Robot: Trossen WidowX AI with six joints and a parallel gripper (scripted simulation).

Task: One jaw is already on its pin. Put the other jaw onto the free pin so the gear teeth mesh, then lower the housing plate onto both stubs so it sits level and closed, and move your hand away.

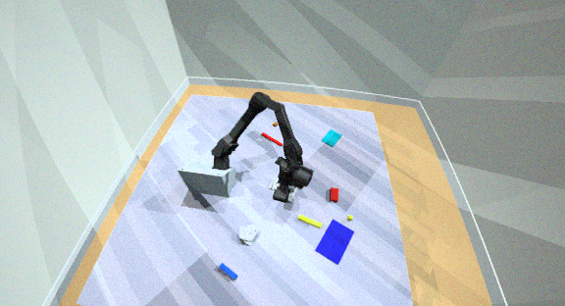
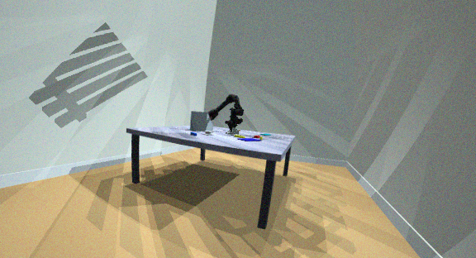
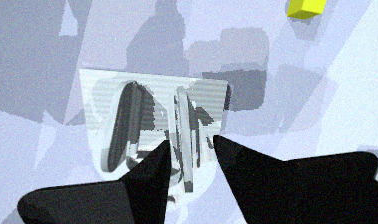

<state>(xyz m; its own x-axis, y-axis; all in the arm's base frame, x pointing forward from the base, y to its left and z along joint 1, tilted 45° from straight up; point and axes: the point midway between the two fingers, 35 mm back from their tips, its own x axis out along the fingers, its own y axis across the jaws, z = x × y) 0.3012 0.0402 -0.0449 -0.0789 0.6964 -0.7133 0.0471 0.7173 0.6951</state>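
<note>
we pinch the loose jaw [image 3: 187,145] in our fingers [image 1: 283,196] [image 2: 232,130], over the pale base [image 1: 273,184] [image 3: 97,97] and beside the other jaw [image 3: 119,130], probably so their teeth can fit together.

On the table [image 1: 275,282] [image 2: 207,142], a yellow bar [image 1: 310,221] lies near a dark blue sheet [image 1: 334,241] [image 2: 249,140], with a small yellow cube [image 1: 350,218] just beside that sheet and a red block [image 1: 334,194] farther up in the top view. A blue bar [image 1: 228,271] [image 2: 193,134] lies well apart from them, while a thin red bar [image 1: 272,139], a small orange cube [image 1: 275,124] and a cyan sheet [image 1: 332,137] [image 2: 265,135] lie toward the far edge.
</note>
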